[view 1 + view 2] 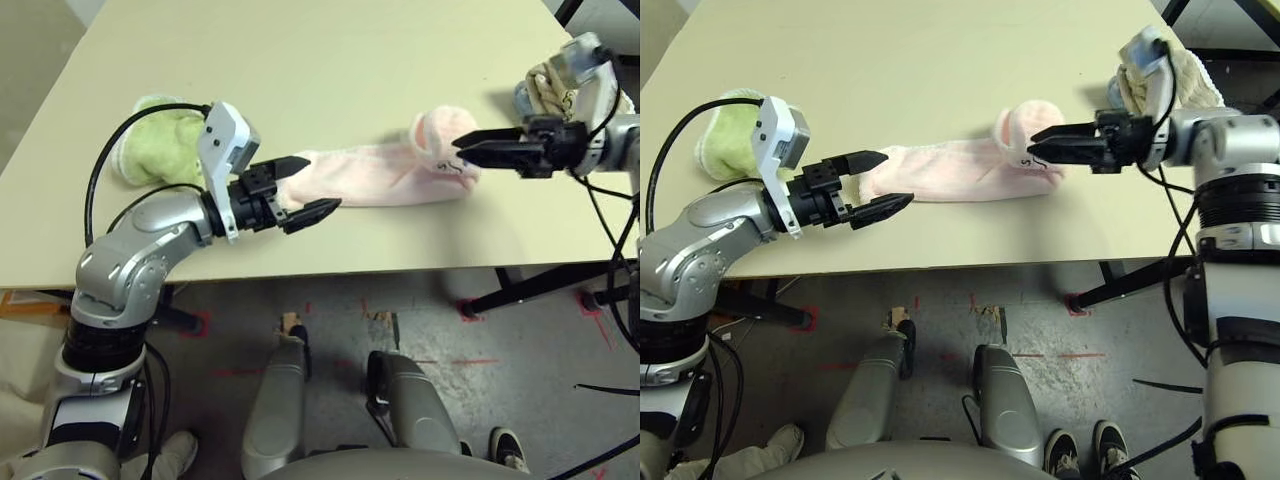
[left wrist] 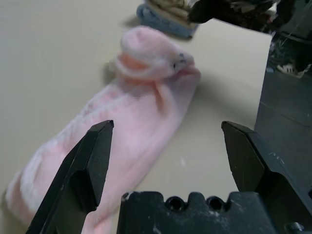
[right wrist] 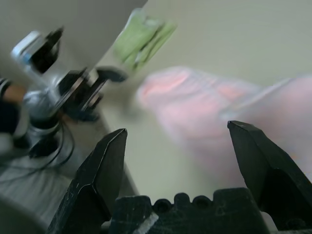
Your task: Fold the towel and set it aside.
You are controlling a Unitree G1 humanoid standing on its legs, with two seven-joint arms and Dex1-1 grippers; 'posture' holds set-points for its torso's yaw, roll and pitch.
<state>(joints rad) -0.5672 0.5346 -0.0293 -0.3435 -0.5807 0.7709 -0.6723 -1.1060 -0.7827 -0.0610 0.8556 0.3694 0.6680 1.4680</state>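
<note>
Left claw (image 1: 303, 187) is standing wide open and holding nothing, its two black fingers straddling the near-left end of the towel (image 1: 375, 175) without pinching it; in the left wrist view the pink cloth is running away from between the fingers (image 2: 92, 165). Right claw (image 1: 470, 146) is also spread wide and empty, hovering at the opposite, bunched end of the towel, where the cloth is humping up into a rounded lump with the dark emblem just visible.

Towel is lying on the surface (image 1: 300, 60) as a long, narrow, already doubled strip, long axis running left to right between the two claws, close to the near edge. Each claw is sitting at its own end, so neither arm is clearly nearer overall; left is nearer the flat end, right the bunched end.

Green cloth (image 1: 160, 140) is resting behind the left arm; beige-and-blue towel (image 2: 163, 17) is lying past the right end.

Judgement: next fold likely turns on carrying one end along that axis onto the other.
</note>
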